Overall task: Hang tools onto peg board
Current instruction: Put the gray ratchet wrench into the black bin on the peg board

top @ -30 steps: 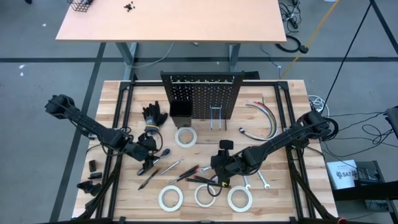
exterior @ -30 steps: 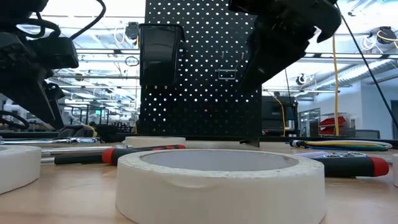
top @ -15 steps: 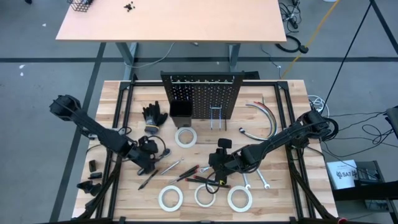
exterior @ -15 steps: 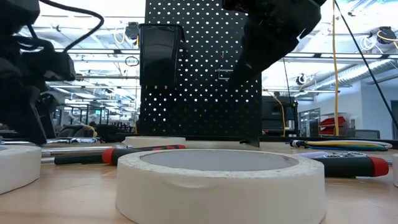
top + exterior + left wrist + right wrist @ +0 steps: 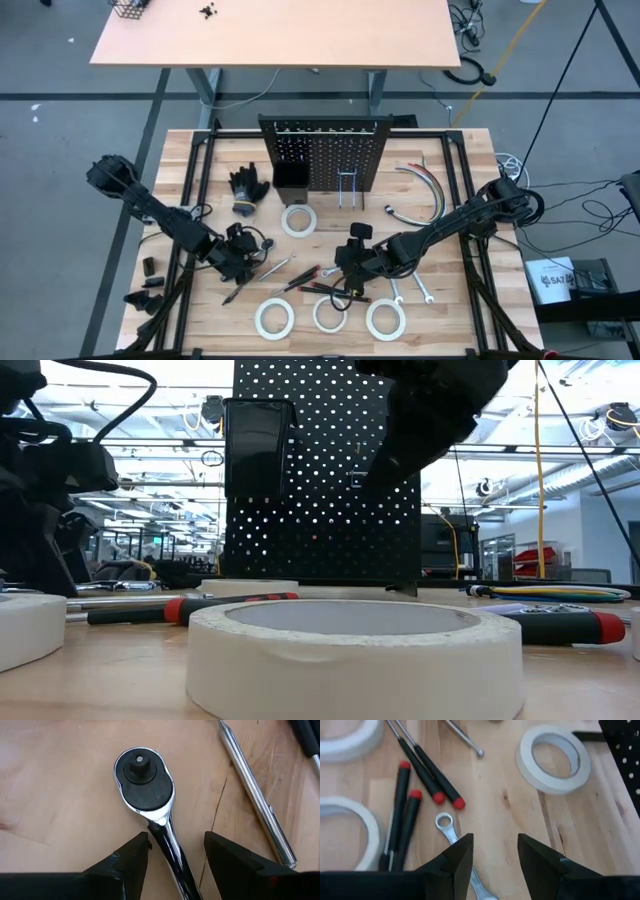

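Your left gripper [image 5: 172, 852] has dropped, jaws wide and astride the ratchet [image 5: 150, 795] handle, lower centre; nothing gripped. Close next.

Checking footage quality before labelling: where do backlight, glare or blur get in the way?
Low view: bright room behind leaves the peg board and arms as silhouettes; the near tape roll looks soft. Left wrist view: sharp, mirror glare on the ratchet. Right wrist view: slightly soft.
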Action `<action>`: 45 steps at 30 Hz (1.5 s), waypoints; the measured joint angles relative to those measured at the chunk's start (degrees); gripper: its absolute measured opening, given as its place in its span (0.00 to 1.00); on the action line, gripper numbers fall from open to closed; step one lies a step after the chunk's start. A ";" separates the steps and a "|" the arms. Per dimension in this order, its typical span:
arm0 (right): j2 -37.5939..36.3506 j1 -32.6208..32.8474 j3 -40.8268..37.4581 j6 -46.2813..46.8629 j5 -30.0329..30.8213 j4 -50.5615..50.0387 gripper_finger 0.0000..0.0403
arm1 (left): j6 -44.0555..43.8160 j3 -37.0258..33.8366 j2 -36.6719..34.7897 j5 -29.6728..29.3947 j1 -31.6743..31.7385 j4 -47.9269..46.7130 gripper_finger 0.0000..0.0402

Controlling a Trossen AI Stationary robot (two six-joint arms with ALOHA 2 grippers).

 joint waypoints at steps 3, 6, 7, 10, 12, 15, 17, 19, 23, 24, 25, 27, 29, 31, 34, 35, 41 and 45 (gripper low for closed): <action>0.00 -0.42 0.00 -1.07 -0.11 2.62 0.37 | 0.13 0.00 0.00 0.11 0.00 -0.06 0.49; 0.00 -0.87 0.00 -1.50 -0.32 4.02 0.37 | 0.17 -0.06 -0.06 0.20 0.00 0.44 0.49; 0.00 -1.08 0.00 -1.28 -0.65 4.39 0.37 | 0.18 -0.08 -0.34 0.20 0.00 0.58 0.49; 0.00 -2.42 0.00 -0.32 -5.78 6.29 0.37 | 2.53 0.47 -2.02 1.05 0.02 -1.46 0.49; 0.00 -3.64 0.00 -0.17 -9.51 7.35 0.37 | 4.33 0.90 -4.02 3.22 -0.02 -4.04 0.49; 0.47 -5.20 -0.01 -2.56 -12.76 10.56 0.37 | 4.33 1.21 -7.35 3.45 -0.02 -7.30 0.49; 0.87 -6.34 -0.09 -5.41 -14.90 15.16 0.37 | 4.24 1.22 -9.77 3.48 -0.04 -9.58 0.49; 1.61 -7.59 -0.03 -9.43 -18.40 20.61 0.37 | 3.13 1.22 -12.25 3.48 -0.03 -11.95 0.49; 4.78 -9.93 3.53 -16.14 -22.38 23.14 0.38 | 0.00 1.29 -17.86 3.46 -0.37 -14.86 0.49; 5.96 -10.44 5.13 -17.34 -22.68 22.88 0.38 | -0.25 1.29 -19.07 3.45 -0.60 -15.13 0.49; 7.24 -10.86 6.68 -18.38 -22.71 22.56 0.38 | -0.30 1.31 -20.23 3.45 -0.91 -15.12 0.49; 10.22 -11.63 10.04 -20.18 -22.73 22.46 0.38 | -0.33 1.33 -22.10 3.51 -1.58 -15.71 0.49; 13.11 -12.05 13.28 -22.15 -23.44 22.46 0.38 | -0.39 1.33 -23.17 4.08 -2.21 -16.63 0.49; 15.84 -12.72 16.56 -24.12 -26.44 22.54 0.38 | -2.41 1.33 -23.67 4.51 -2.62 -17.75 0.49; 19.22 -14.00 20.67 -26.26 -32.34 22.49 0.38 | -3.71 1.33 -23.83 4.57 -2.86 -20.29 0.49; 20.24 -14.53 21.96 -27.19 -33.87 22.34 0.38 | -3.51 1.33 -23.83 4.57 -2.84 -20.76 0.49; 26.29 -16.10 30.68 -32.81 -34.99 22.39 0.38 | -3.36 1.33 -23.89 4.56 -2.84 -20.10 0.49; 31.08 -16.65 36.41 -34.08 -35.03 22.29 0.38 | -3.41 1.33 -23.91 4.57 -2.84 -20.09 0.49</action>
